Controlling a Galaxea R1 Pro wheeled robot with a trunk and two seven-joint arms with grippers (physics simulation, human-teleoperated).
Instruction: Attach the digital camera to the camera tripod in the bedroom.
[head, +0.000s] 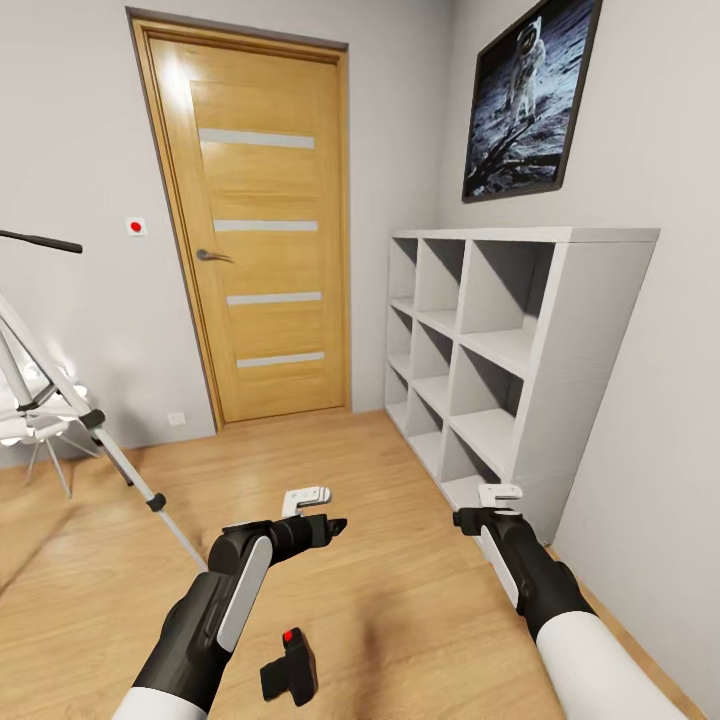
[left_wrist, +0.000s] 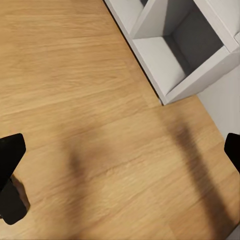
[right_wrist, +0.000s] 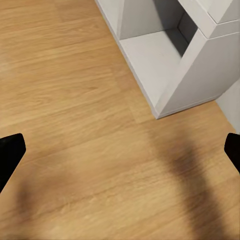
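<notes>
Standing in the bedroom with both arms held out over the wood floor (head: 400, 560) — approach step, nothing grasped yet. Digital camera (head: 291, 668) lies on the floor at the lower centre of the head view, red dot up, just below the left gripper (head: 322, 512). Camera tripod (head: 60, 400) stands at the left edge, one leg slanting down toward the left arm.

Left fingers (left_wrist: 11, 155) sit at opposite edges of the wrist view: spread wide, empty. Right gripper (head: 498, 500) likewise wide, nothing between the fingers (right_wrist: 10, 152), floor and white cube shelves (head: 490, 350) beneath.

Next move, as I judge it — lower the left gripper onto the camera body, close, then carry it left to the tripod head.

No readable writing or brand marks anywhere.
</notes>
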